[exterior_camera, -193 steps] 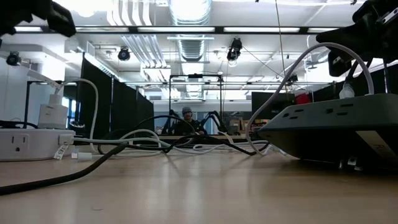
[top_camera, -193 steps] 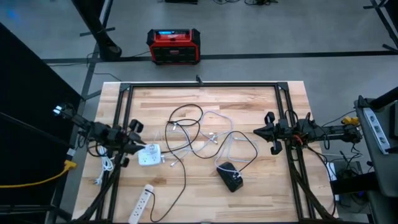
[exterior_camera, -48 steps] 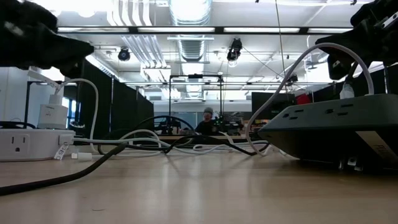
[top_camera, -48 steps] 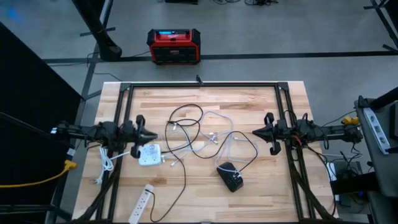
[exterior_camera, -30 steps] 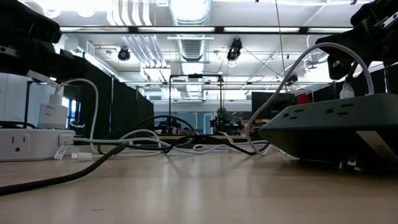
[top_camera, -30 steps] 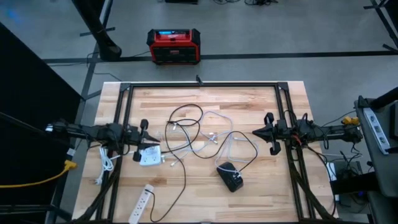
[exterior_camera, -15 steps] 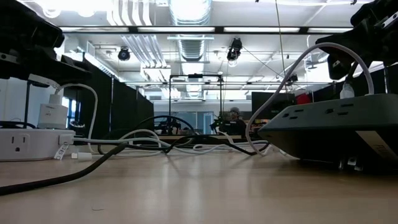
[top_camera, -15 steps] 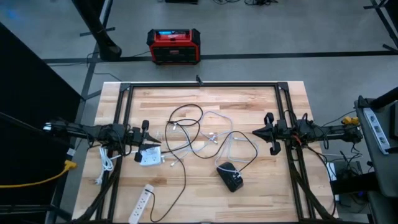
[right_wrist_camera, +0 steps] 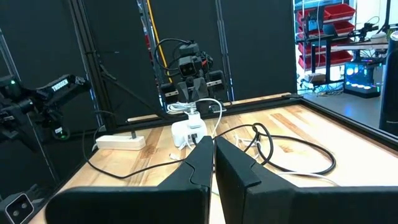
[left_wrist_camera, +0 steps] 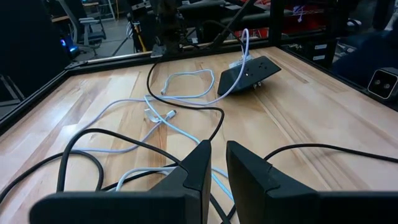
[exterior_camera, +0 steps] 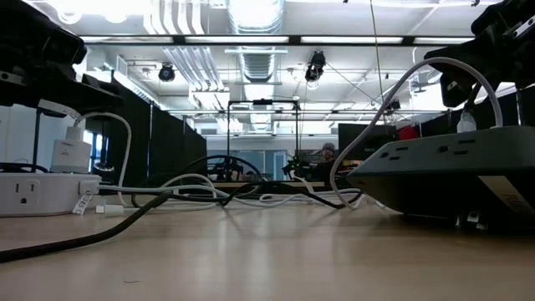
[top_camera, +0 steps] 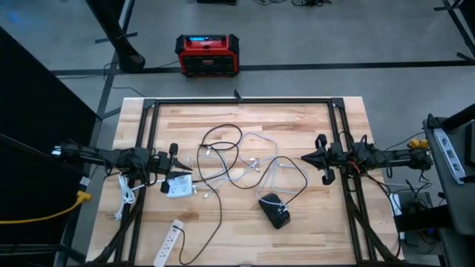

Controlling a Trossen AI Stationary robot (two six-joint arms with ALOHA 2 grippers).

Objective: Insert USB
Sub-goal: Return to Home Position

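**Reporter:** Where do the plugs stand?

**Operator:** The white outlet extension (top_camera: 177,185), near the table's (top_camera: 245,111) left edge, carries a white charger block (exterior_camera: 71,155) with its pale lead. The black outlet extension (top_camera: 275,210), toward the near edge, has a lead in too. Plugging looks done.

**Reporter:** And the arms?

**Operator:** The left gripper (top_camera: 184,170) hangs just above the white extension, fingers all but together, holding nothing. The right gripper (top_camera: 304,157), by the right edge, is likewise closed on nothing.

**Reporter:** How should the left arm go home?

**Operator:** Lift straight up first, then draw toward the left edge, so no finger hooks the cable loops (top_camera: 237,159) and tugs a plug loose.
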